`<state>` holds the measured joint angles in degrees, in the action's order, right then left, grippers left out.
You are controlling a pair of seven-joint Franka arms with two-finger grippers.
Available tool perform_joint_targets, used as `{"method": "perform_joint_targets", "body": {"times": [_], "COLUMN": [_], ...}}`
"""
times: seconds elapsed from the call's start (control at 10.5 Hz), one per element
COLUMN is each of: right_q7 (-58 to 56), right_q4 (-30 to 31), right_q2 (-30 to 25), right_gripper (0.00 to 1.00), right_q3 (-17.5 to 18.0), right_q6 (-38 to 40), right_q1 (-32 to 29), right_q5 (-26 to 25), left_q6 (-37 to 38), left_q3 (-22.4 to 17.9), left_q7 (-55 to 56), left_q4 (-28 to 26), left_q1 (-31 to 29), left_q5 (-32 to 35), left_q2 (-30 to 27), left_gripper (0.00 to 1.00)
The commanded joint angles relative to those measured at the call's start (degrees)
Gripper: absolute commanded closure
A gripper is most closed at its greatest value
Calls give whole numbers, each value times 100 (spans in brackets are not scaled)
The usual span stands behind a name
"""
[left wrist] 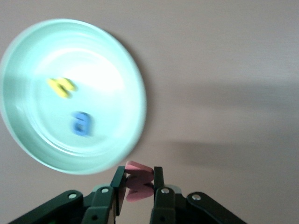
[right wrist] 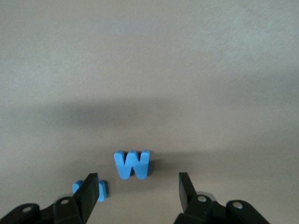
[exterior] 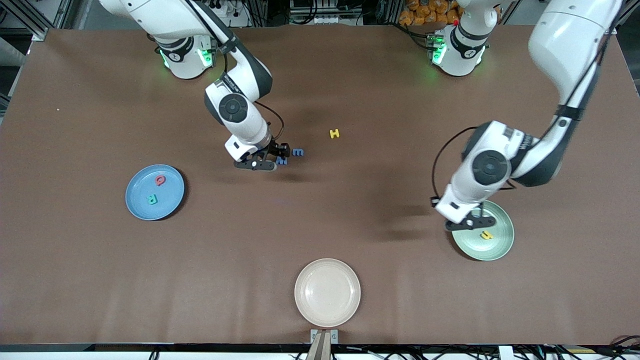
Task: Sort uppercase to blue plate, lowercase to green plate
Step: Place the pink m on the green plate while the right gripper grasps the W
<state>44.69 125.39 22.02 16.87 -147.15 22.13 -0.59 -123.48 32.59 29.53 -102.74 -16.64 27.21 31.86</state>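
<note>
So left gripper (left wrist: 139, 183) pinches a flat red foam w (left wrist: 138, 179) beside the round green plate (left wrist: 133, 84); right gripper (right wrist: 136, 186) is spread over the chunky blue W (right wrist: 132, 164).

Brown table (exterior: 350, 215) — metal framing (exterior: 30, 17) along edge.

A cream plate (exterior: 327, 292) lies on the brown table (exterior: 75, 260) at the edge nearest the front camera, about midway between the two ends. Just past that edge, below the plate (nearly touching it), sits a small metal bracket (exterior: 323, 336).
</note>
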Motion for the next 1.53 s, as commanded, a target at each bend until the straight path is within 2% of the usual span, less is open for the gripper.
{"method": "perform_joint_targets", "body": {"times": [0.0,0.19,0.29,0.38,0.67,0.96,1.34,1.43], "right_q7": [696,1259,1348,1384,1455,1524,1840,1998], "right_q4": [47,47,47,47,56,213,223,223], "right_q2": [117,223,258,285,373,408,478,504], "right_gripper": [23,23,23,23,23,24,27,33], "right_q3": [18,27,27,27,19,18,18,18], "right_q6": [-217,-349,-375,-498,-674,-928,-956,-999], "right_q1": [29,99,99,108,187,178,178,169], "right_q5": [-606,-1160,-1293,-1294,-1320,-1645,-2075,-2233], "left_q6": [-9,-36,-36,-36,-36,139,368,403], "left_q3": [90,64,55,-32,-25,107,599,695], "left_q7": [-938,-1106,-1124,-1124,-1116,-652,69,254], "left_q4": [289,613,702,737,747,747,747,747], "left_q1": [-532,-603,-595,-560,-524,-139,-111,-94], "left_q5": [-58,4,4,-13,-22,-110,-408,-426], "left_q2": [363,671,751,786,717,436,347,338], "left_gripper": [94,78,66,47,24,23,23,23]}}
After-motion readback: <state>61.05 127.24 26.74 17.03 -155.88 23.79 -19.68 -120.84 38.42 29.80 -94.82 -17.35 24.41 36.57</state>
